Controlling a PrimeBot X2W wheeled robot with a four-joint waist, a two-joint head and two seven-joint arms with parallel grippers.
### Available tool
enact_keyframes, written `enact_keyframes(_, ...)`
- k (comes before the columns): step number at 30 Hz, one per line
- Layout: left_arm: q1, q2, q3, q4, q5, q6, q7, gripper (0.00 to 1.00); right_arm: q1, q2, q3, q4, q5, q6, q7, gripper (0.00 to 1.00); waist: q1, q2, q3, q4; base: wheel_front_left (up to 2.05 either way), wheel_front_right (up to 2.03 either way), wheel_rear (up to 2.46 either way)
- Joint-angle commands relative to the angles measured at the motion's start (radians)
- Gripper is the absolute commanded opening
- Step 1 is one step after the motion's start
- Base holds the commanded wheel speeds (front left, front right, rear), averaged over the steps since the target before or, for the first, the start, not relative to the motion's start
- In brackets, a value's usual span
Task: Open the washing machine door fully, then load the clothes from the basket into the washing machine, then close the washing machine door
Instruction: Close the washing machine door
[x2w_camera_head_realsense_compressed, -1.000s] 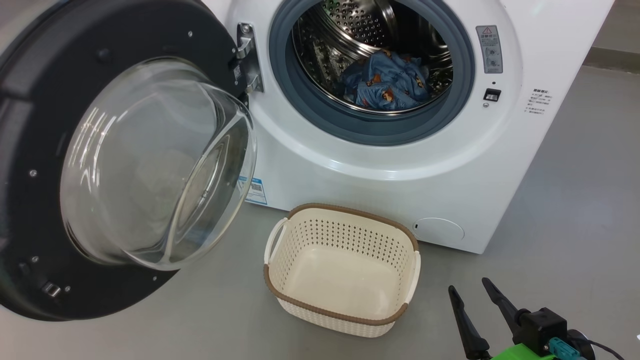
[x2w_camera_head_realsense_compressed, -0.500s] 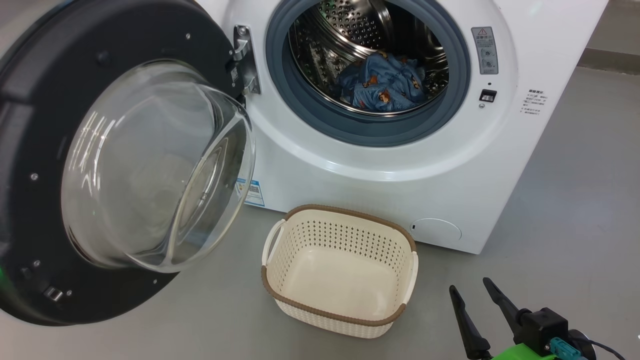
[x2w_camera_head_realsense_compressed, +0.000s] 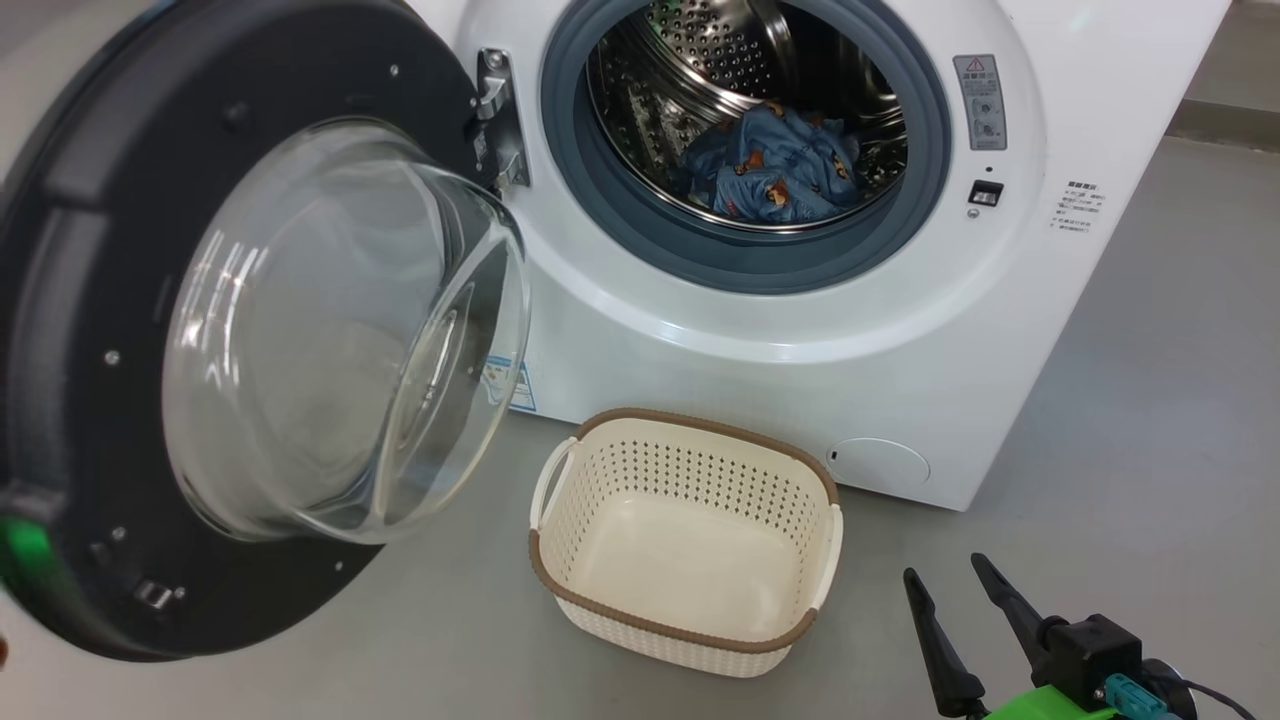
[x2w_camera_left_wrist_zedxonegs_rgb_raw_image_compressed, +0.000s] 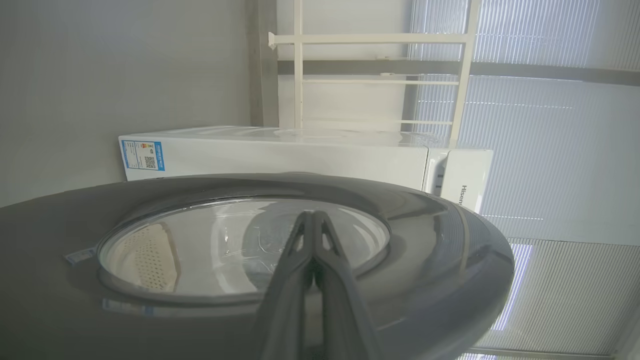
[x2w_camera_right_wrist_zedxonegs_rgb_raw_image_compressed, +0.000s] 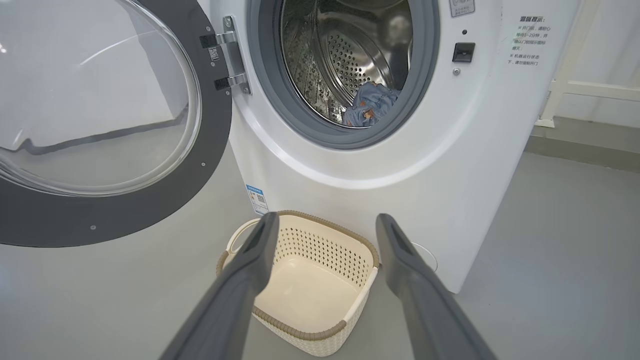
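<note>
Shut, empty left gripper (x2w_camera_left_wrist_zedxonegs_rgb_raw_image_compressed: 313, 214) held at big round black-rimmed glass door (x2w_camera_left_wrist_zedxonegs_rgb_raw_image_compressed: 450, 250). Could be slid off smooth face by hard push; door left wide open. Wide-open, empty right gripper (x2w_camera_right_wrist_zedxonegs_rgb_raw_image_compressed: 326, 216) held aside.

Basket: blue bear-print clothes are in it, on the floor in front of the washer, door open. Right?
No. The basket is empty. The blue bear-print clothes lie inside the drum of the washer. The rest holds: the basket sits on the floor in front of the washer, and the door is open. The head view shows it.
</note>
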Motion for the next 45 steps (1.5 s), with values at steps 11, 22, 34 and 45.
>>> enact_keyframes(11, 0.128, -0.037, -0.035, -0.282, -0.014, 0.103, 0.148, 0.0, -0.013, 0.001, 0.015, -0.029, 0.003, 0.006, -0.005, 1.0, 0.0, -0.0001, -0.001, 0.009, 0.0, 0.0, 0.0)
enact_keyframes(22, 0.251, -0.139, -0.06, -0.601, -0.076, 0.216, 0.27, 0.0, -0.011, 0.008, 0.013, -0.033, 0.003, 0.006, -0.005, 1.0, 0.0, -0.0001, 0.001, 0.003, 0.0, 0.0, 0.0)
enact_keyframes(34, 0.338, -0.235, -0.131, -0.849, -0.105, 0.284, 0.323, 0.0, -0.017, 0.012, 0.016, -0.034, 0.003, 0.006, -0.005, 1.0, 0.0, -0.0001, 0.009, -0.041, 0.0, 0.0, 0.0)
enact_keyframes(45, 0.348, -0.275, -0.219, -0.876, -0.142, 0.275, 0.269, 0.0, -0.022, 0.014, 0.013, -0.038, 0.001, 0.006, -0.005, 1.0, 0.0, -0.0001, 0.019, -0.127, 0.0, 0.0, 0.0)
